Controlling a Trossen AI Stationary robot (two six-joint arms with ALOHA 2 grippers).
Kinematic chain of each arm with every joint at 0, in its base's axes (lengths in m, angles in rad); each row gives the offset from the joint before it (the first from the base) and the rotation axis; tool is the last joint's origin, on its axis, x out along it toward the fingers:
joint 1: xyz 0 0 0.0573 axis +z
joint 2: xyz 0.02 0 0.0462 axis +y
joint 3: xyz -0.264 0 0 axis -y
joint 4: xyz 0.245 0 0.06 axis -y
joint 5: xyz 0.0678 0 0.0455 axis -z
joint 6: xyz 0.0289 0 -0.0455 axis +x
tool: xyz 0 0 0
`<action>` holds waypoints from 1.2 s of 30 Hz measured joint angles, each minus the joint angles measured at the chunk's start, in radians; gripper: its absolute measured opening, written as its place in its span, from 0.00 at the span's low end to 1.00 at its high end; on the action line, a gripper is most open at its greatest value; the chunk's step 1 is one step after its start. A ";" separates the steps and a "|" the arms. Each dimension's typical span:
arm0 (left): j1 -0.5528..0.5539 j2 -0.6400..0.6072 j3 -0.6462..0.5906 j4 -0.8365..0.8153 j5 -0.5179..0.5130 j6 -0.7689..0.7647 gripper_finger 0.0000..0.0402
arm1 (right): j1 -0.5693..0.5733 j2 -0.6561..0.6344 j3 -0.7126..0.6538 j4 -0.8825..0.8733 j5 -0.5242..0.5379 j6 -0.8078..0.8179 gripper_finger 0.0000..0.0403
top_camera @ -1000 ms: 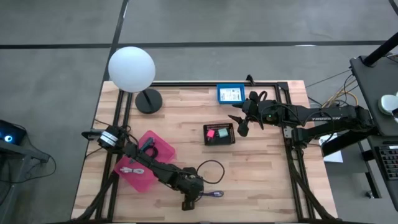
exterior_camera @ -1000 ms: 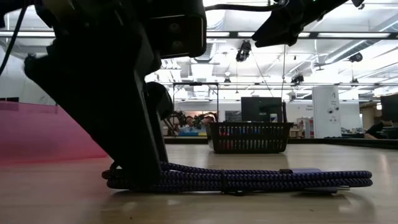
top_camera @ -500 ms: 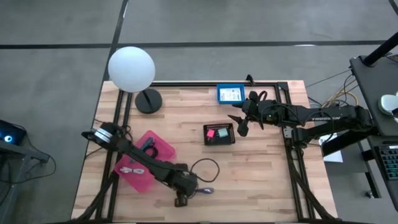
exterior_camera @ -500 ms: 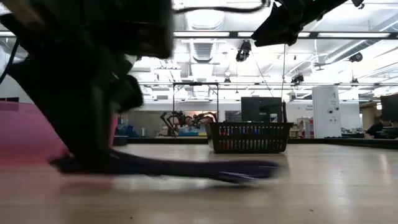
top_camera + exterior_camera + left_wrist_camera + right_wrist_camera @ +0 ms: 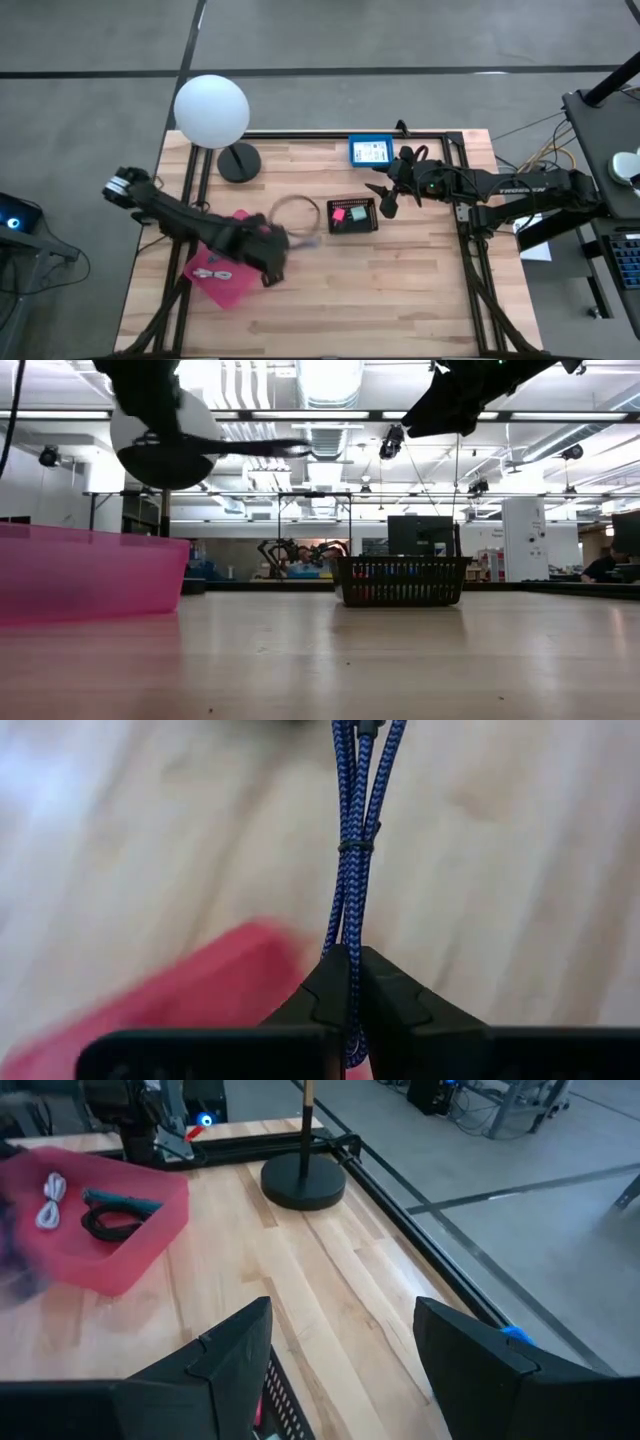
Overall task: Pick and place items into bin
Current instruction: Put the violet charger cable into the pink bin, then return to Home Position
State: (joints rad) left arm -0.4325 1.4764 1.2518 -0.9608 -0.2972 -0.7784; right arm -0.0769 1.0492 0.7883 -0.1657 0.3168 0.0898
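1. Above the table, just beside the pink bin (image 5: 222,268), the left gripper (image 5: 349,982) is clenched on the purple cable (image 5: 352,840), its two fingers pinching the doubled strands together.
2. The cable hangs out past the fingertips, bound by a thin tie partway along; in the high view its loop (image 5: 296,216) trails toward the table's middle, between the pink bin and the black basket (image 5: 353,216).
3. I judge this grip suits a carry: pinching both strands near one end keeps the coil from unwinding while the arm swings it over the bin.
4. The bin holds a grey-white cable (image 5: 49,1198), a black cable (image 5: 108,1224) and a teal stick (image 5: 122,1201), so several items are in place.
5. The right gripper (image 5: 340,1348) hangs open over the basket's far edge, holding nothing. It seems to wait.
6. The basket holds a small pink piece (image 5: 340,213) and a green piece (image 5: 358,213); these likely remain to be moved.
7. The surface is pale wooden planking edged by a black frame. A white globe lamp (image 5: 211,112) stands at the far left corner, and a blue tray with a white labelled item in it lies near the far edge.
8. Beyond the table is a large workshop hall with ceiling strip lights, racks and screens.
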 joint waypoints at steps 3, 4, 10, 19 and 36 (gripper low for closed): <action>0.001 -0.061 -0.003 -0.179 -0.018 -0.246 0.00 | 0.000 0.000 0.000 -0.002 0.000 0.017 0.57; 0.000 -0.075 -0.006 -0.226 -0.012 -0.328 0.00 | 0.000 0.000 0.000 -0.002 0.000 0.016 0.57; -0.016 -0.120 -0.063 -0.268 0.129 -0.551 0.00 | 0.000 0.007 0.000 -0.002 0.000 0.007 0.57; -0.022 -0.080 -0.178 -0.226 0.324 -0.677 0.00 | -0.001 0.048 -0.001 -0.001 0.000 0.003 0.57; -0.032 -0.072 -0.201 -0.191 0.344 -0.574 0.16 | -0.001 0.074 0.000 -0.001 0.000 -0.015 0.57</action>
State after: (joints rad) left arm -0.4648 1.4044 1.0508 -1.1520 0.0471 -1.3522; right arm -0.0776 1.1229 0.7879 -0.1669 0.3164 0.0750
